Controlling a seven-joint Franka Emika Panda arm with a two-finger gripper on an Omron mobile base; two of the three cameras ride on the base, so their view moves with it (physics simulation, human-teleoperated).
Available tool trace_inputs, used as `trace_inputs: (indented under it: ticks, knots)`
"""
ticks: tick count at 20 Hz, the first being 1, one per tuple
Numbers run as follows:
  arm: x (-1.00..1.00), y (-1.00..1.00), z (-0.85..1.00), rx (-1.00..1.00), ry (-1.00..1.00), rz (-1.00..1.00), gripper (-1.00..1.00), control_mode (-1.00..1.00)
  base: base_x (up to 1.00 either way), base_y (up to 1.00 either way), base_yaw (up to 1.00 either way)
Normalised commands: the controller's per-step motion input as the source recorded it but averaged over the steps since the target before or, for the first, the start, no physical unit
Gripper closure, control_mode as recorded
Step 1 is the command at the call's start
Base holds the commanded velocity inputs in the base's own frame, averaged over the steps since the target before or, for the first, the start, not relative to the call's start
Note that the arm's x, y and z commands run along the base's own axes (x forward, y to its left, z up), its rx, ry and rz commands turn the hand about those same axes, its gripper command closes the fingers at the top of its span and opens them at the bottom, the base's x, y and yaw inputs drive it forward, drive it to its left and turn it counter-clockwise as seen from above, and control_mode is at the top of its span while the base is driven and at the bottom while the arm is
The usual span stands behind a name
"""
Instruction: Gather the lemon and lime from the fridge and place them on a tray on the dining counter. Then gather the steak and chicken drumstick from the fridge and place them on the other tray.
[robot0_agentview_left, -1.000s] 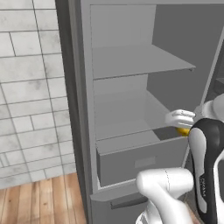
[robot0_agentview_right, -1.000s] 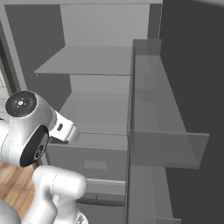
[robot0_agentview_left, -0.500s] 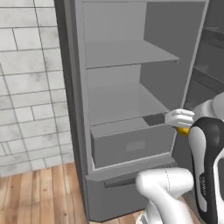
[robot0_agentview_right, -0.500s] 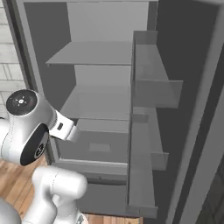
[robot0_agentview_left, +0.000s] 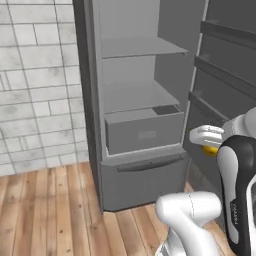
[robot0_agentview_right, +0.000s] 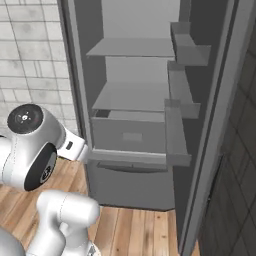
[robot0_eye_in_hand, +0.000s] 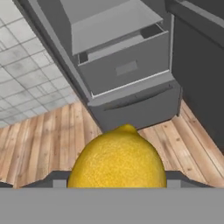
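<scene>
I saw the lemon (robot0_eye_in_hand: 117, 158) right up close in the hand view. It was big, round and bright yellow, with a bumpy skin and a little tip on top. It sat in the end effector (robot0_eye_in_hand: 117, 181), which was clamped on it from both sides. In the left base view, I saw just a small yellow bit of the lemon (robot0_agentview_left: 210, 149) peeking out under the white end effector (robot0_agentview_left: 207, 137), near the fridge door.

The fridge (robot0_agentview_left: 140, 100) was open in front of me. It was plain grey, with flat shelves inside and a drawer (robot0_agentview_left: 144, 131) pulled out a little. The lemon was outside the fridge, in the air over the wood floor (robot0_agentview_left: 45, 210). A white brick wall (robot0_agentview_left: 35, 85) stood left of the fridge.
</scene>
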Motion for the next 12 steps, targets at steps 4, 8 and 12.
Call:
trace_inputs:
  ticks: [4,8,12]
  knots:
    - [0.00,0.00,0.00,0.00,0.00,0.00,1.00,1.00,-1.00,0.52,0.21]
    - [0.00,0.00,0.00,0.00,0.00,0.00,1.00,1.00,-0.91,0.58,0.29]
    - [0.00,0.00,0.00,0.00,0.00,0.00,1.00,1.00,-0.81,0.52,0.35]
